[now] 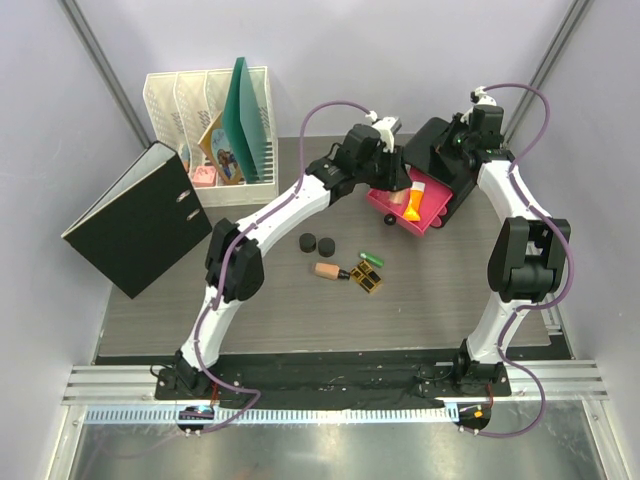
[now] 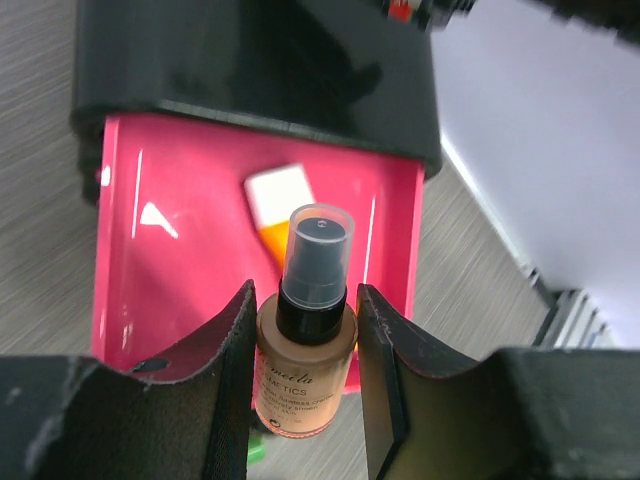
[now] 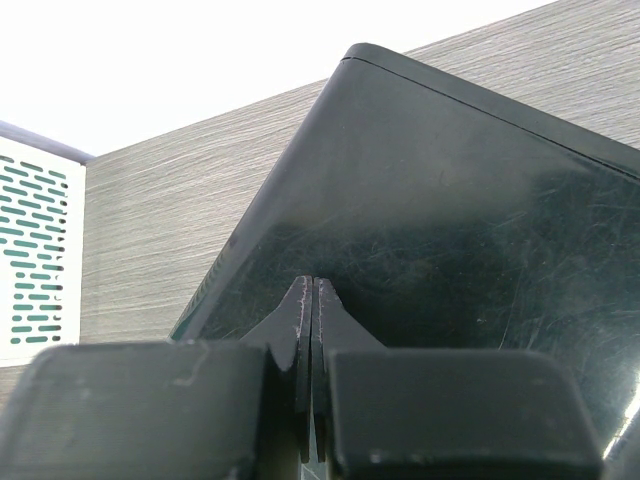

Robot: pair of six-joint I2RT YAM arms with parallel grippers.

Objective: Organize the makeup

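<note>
Reading partly on the tan round bottle with black pump collar and clear cap (image 2: 305, 380) are cursive letters "…meela" above capitals "…METICS"; a finger is covering the first letters, and the smaller lines beneath are blurring beyond reading. The left gripper (image 2: 305, 320) is pinching this bottle by its shoulders, jaws spread only to its width, and is holding it over the glossy pink plastic drawer (image 2: 150, 300), which is standing pulled out of the black box (image 2: 250, 60). An orange tube with a white cap (image 2: 280, 215) is lying inside that drawer. A green sliver (image 2: 257, 450) is peeking from under one finger, too cut off to identify. In the top view the left wrist is partly hiding the held bottle. The right gripper (image 3: 312, 295) is showing its fingers pressed together, holding nothing, tips at the box's dark lid; contact cannot be told. On the grey wood-grain table (image 1: 450, 290), near the drawer, are lying two black round jars (image 1: 316, 242), a peach bottle with a black cap (image 1: 330, 271), a small green tube (image 1: 372, 258) and gold-and-black cases (image 1: 366, 279).
</note>
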